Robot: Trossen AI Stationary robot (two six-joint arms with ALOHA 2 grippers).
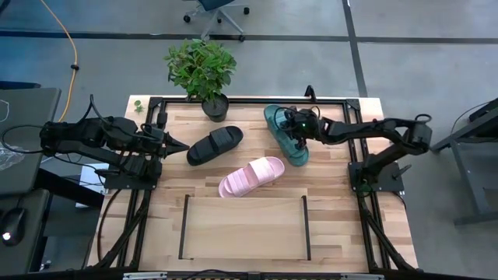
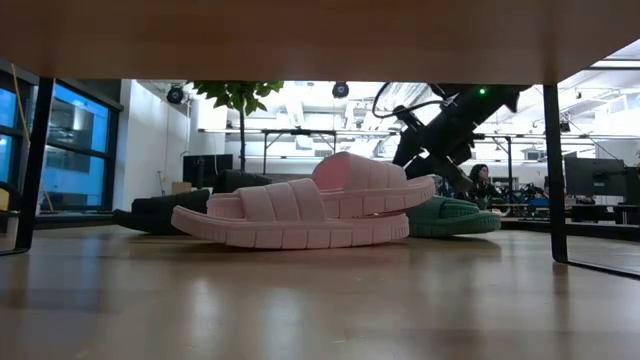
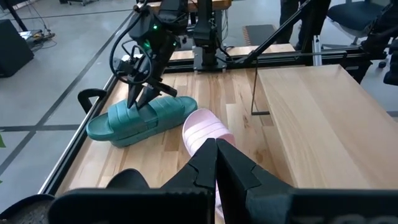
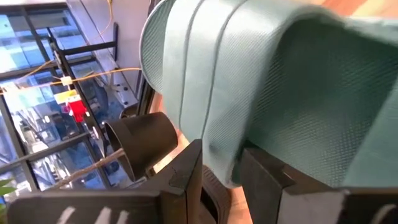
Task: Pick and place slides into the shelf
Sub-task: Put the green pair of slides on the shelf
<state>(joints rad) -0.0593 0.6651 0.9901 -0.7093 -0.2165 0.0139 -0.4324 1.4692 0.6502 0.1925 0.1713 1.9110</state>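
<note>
A: Six slides are lying on the bench [image 1: 334, 194]: one teal pair [image 1: 285, 134], one black pair [image 1: 215, 145], one pink pair [image 1: 251, 176], none on the shelf [image 1: 243, 226].

B: The right gripper [image 1: 299, 138] is part open at the teal strap; the left gripper [image 1: 176, 145] is sitting clenched beside the black ones.

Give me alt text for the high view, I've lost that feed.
From above, the right hand is down on the teal slides at the table's far right. The black slides and pink slides lie mid-table, the shelf holds nothing, and the left hand waits, shut, beside the black slides.
</note>
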